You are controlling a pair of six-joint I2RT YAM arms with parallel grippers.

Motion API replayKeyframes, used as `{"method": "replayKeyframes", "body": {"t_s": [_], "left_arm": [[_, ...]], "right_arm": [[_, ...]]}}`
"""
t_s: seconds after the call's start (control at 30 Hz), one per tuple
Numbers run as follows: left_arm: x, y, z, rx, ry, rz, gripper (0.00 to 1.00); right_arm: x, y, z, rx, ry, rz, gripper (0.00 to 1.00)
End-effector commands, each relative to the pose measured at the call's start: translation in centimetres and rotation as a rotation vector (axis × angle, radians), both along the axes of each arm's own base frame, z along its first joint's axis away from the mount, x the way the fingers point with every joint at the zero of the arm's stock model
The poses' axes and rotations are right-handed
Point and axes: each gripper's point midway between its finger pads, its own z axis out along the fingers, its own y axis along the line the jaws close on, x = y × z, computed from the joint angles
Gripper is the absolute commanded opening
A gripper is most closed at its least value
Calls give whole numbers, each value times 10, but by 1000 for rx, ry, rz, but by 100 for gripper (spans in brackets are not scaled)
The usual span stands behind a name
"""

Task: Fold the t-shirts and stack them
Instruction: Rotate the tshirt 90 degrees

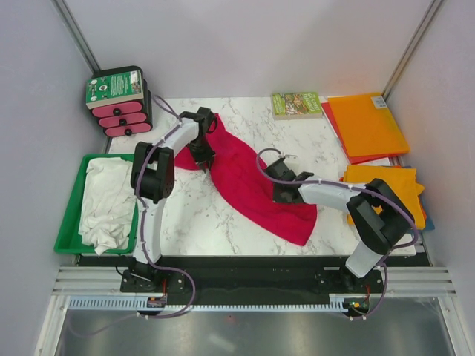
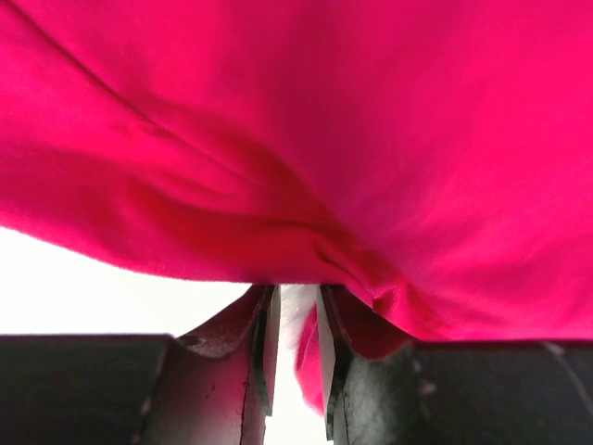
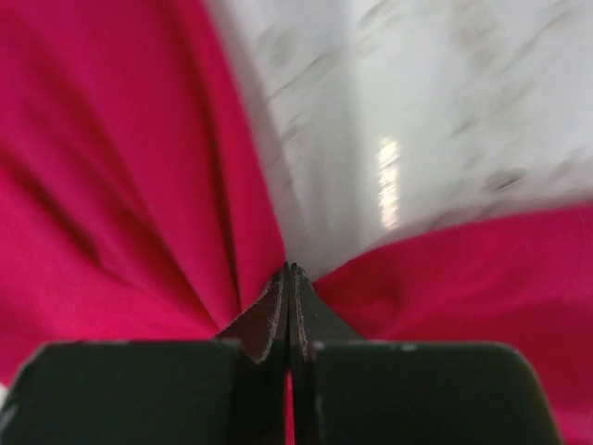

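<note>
step: flatten crimson t-shirt (image 1: 249, 185) | place: diagonal across bench (image 1: 193, 215) | left fingers (image 1: 203, 156) slightly open, at its edge; right fingers (image 3: 289, 306) clamped on cloth | advice: tension evenly; lower together

Crimson shirt (image 1: 252, 185); white shirt (image 1: 104, 200), green tray (image 1: 72, 215); orange shirts (image 1: 367, 122); grey-veined white marble table (image 1: 189, 215)

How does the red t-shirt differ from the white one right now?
The red t-shirt lies stretched across the marble table; the white t-shirt sits crumpled in the green tray. The red t-shirt is pinched by the right tool; the white t-shirt is untouched. Neither is folded.
</note>
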Motion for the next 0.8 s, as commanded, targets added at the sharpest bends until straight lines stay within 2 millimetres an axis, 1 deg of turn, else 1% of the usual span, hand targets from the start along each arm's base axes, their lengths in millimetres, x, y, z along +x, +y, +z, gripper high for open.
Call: {"method": "replayKeyframes", "body": {"t_s": [0.0, 0.03, 0.07, 0.1, 0.13, 0.17, 0.2, 0.23, 0.27, 0.3, 0.33, 0.4, 0.47, 0.5, 0.53, 0.57, 0.6, 0.63, 0.67, 0.7, 0.73, 0.77], "left_arm": [[67, -33, 3, -18, -189, -142, 29], [86, -49, 25, -40, -253, -174, 29], [92, -53, 31, -43, -267, -199, 30], [93, -56, 25, -37, -247, -244, 30], [105, -68, 44, -77, -300, -266, 30], [108, -71, 47, -91, -313, -279, 32], [112, -74, 46, -99, -323, -296, 32], [119, -78, 54, -121, -352, -305, 33], [122, -80, 54, -130, -361, -312, 33], [124, -83, 53, -157, -363, -319, 33], [126, -81, 50, -176, -357, -307, 33], [126, -77, 48, -172, -353, -301, 33], [126, -70, 54, -136, -364, -287, 34], [127, -64, 61, -104, -384, -267, 34], [128, -58, 79, -76, -426, -254, 35], [129, -55, 93, -70, -461, -248, 38], [124, -50, 93, -57, -457, -242, 39], [124, -46, 105, -48, -485, -234, 40], [125, -45, 138, -61, -562, -230, 42], [123, -43, 147, -59, -579, -237, 43], [116, -43, 149, -65, -575, -248, 43], [112, -43, 164, -75, -603, -254, 43]], "right_arm": [[-94, 25, -43, 26, 282, 100, 0], [-103, 36, -43, 30, 287, 139, 0], [-105, 46, -41, 45, 284, 159, 0], [-109, 54, -39, 61, 289, 172, 0], [-114, 63, -39, 66, 293, 201, 0], [-111, 75, -33, 89, 281, 217, 0], [-112, 81, -30, 99, 278, 231, 0], [-115, 88, -29, 106, 282, 256, 1], [-111, 97, -23, 120, 267, 269, 1], [-110, 100, -21, 121, 264, 277, 2], [-106, 99, -20, 109, 249, 275, 2], [-94, 94, -9, 62, 201, 249, 3], [-71, 83, 16, -3, 94, 212, 11], [-60, 80, 35, -5, 36, 196, 15], [-41, 67, 51, -56, -41, 146, 26], [-27, 64, 77, -77, -87, 140, 31], [-15, 59, 99, -78, -134, 128, 37], [2, 49, 115, -92, -169, 100, 49], [20, 48, 146, -104, -235, 112, 53], [30, 46, 156, -124, -257, 121, 56], [43, 42, 164, -135, -275, 122, 58], [58, 54, 182, -95, -314, 147, 58]]}}
